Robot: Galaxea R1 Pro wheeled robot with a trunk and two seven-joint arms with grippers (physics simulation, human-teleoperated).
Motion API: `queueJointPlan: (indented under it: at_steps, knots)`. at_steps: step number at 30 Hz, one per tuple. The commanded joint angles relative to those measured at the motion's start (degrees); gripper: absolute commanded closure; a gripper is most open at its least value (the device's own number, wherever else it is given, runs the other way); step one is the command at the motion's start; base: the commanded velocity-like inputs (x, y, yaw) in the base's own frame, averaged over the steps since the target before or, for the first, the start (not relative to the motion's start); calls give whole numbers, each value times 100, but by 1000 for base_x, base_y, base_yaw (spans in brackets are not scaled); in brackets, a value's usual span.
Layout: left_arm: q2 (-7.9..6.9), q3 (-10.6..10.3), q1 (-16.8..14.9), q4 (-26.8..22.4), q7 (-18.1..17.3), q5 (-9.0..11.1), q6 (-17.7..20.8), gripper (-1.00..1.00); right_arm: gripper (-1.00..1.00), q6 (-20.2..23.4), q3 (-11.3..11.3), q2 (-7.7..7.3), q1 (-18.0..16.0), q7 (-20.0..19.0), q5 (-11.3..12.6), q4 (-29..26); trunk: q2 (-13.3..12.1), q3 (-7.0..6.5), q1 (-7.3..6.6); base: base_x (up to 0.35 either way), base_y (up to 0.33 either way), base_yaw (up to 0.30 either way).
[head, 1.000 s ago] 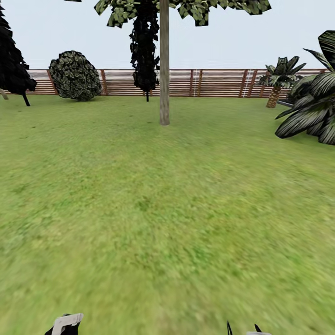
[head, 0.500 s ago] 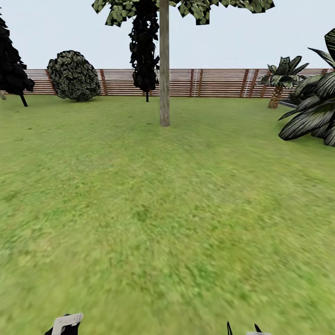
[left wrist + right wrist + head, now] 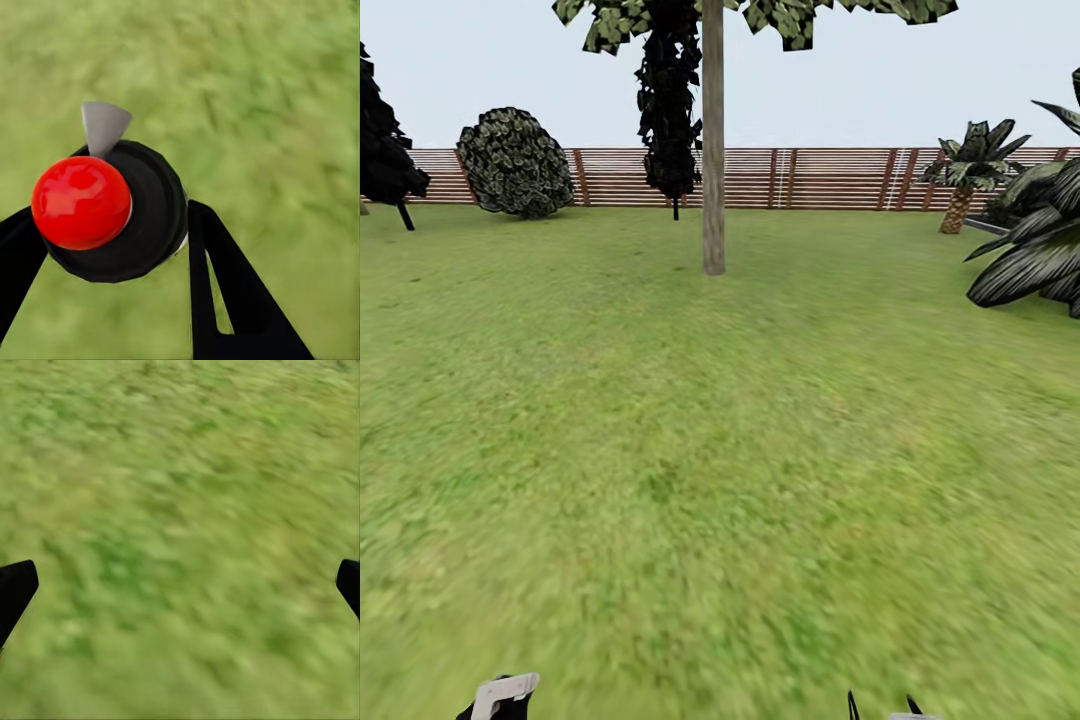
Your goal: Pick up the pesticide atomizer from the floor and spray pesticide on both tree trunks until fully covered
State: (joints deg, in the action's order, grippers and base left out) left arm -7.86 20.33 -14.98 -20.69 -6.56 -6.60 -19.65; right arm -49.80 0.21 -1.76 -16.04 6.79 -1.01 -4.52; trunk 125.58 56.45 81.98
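Robot rolls nearer the tree (image 3: pixel 713 150), left gripper (image 3: pixel 112 247) pinching the atomizer (image 3: pixel 112 210), right gripper (image 3: pixel 180 585) spread over grass (image 3: pixel 720 450)

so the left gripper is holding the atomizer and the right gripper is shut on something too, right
Not quite. The left gripper does hold the atomizer, but the right gripper is open with nothing in it: the right wrist view shows its fingertips wide apart over bare grass.
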Motion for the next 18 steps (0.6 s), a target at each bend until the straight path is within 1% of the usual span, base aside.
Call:
queueJointPlan:
  at_steps: [1,12,18]
  knots:
    - [3,50,-5,4,-30,-60,-22,100,-100,-13,5,0,-2,24,-13,3,2,5,3,340,0,0]
    - [3,50,-5,4,-30,-53,-22,100,-100,-13,5,0,-4,24,-13,3,2,5,3,340,0,2]
    - [3,50,-5,4,-30,-54,-22,100,-100,-13,5,0,-3,24,-13,3,2,13,3,340,0,129]
